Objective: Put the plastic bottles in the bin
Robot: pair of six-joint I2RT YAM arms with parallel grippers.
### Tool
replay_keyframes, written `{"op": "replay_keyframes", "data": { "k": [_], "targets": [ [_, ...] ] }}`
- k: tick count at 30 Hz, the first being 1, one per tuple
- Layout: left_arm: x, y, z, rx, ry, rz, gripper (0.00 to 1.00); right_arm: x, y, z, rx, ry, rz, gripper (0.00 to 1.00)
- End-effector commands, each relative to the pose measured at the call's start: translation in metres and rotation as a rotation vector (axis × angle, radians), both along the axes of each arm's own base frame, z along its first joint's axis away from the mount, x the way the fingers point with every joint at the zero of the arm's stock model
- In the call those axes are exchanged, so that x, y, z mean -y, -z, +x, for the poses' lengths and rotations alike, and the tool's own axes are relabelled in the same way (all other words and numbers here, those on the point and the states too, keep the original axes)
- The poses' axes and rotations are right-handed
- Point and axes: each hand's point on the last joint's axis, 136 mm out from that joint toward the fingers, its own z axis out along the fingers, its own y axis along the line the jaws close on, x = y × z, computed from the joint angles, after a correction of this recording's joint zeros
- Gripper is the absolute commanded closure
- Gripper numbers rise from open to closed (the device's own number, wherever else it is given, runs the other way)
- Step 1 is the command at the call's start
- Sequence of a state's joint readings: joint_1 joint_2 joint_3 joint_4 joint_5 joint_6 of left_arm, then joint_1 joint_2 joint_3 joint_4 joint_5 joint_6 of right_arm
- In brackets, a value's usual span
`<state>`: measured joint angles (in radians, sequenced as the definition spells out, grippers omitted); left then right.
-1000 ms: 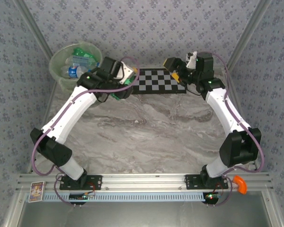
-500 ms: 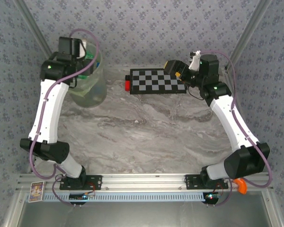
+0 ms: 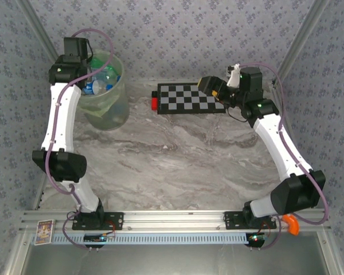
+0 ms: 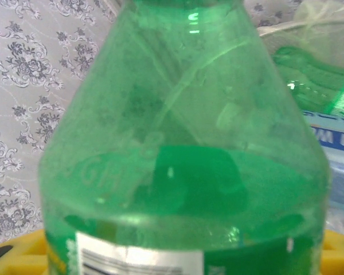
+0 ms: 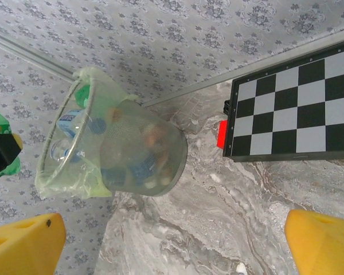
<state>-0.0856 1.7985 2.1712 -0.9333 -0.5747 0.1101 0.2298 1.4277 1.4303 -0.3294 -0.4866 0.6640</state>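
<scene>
Marbled worktop [image 3: 178, 154] below: my left end effector [image 4: 172, 258] clamps a green bottle [image 4: 178, 143] over the bin [image 3: 112, 106]. My right end effector [image 5: 172, 240] is spread apart by the checkerboard [image 3: 189, 98].

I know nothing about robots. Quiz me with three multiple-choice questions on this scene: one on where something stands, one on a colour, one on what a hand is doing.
1. Where on the table does the bin stand?
A) middle
B) far left corner
C) near edge

2. What colour is the bottle in the left fingers?
A) red
B) clear
C) green

3. How are the right fingers?
A) open and empty
B) shut on a bottle
C) shut on nothing

Answers:
1. B: the top view shows it against the far left walls.
2. C: the left wrist view shows green plastic.
3. A: the yellow tips stand wide apart with nothing between them.
</scene>
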Motion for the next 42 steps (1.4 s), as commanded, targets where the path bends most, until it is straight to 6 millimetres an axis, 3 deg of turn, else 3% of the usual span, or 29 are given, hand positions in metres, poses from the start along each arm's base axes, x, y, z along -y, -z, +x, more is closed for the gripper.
{"op": "replay_keyframes", "data": {
  "k": [1, 9, 16, 19, 25, 30, 37, 39, 42],
  "targets": [
    [-0.012, -0.006, 0.016, 0.024, -0.026, 0.063, 0.46, -0.003, -0.01, 0.001, 0.022, -0.024, -0.008, 0.0],
    [-0.036, 0.012, 0.04, 0.014, -0.05, 0.043, 0.47, -0.006, 0.011, 0.007, -0.027, -0.035, -0.01, 0.0],
    [-0.05, 0.031, 0.051, -0.017, -0.048, 0.026, 0.45, -0.004, 0.014, 0.014, -0.032, -0.018, -0.008, 0.0],
    [-0.047, 0.034, 0.051, -0.023, -0.029, 0.003, 0.41, -0.007, 0.016, 0.017, -0.046, -0.024, -0.001, 0.0],
    [-0.041, 0.033, 0.047, -0.024, -0.01, -0.032, 0.16, -0.009, 0.017, 0.02, -0.046, -0.025, -0.004, 0.0],
    [-0.038, 0.027, 0.043, -0.01, -0.007, -0.052, 0.15, -0.011, 0.021, 0.019, -0.059, -0.026, -0.01, 0.0],
    [-0.027, -0.008, 0.045, 0.115, 0.019, -0.16, 0.2, -0.013, 0.019, 0.021, -0.061, -0.025, -0.015, 0.0],
    [-0.024, -0.011, 0.048, 0.137, 0.033, -0.204, 0.26, -0.014, 0.018, 0.02, -0.061, -0.024, -0.018, 0.0],
    [-0.027, -0.003, 0.052, 0.138, 0.034, -0.271, 0.46, -0.014, 0.017, 0.019, -0.06, -0.02, -0.022, 0.0]
  ]
}}
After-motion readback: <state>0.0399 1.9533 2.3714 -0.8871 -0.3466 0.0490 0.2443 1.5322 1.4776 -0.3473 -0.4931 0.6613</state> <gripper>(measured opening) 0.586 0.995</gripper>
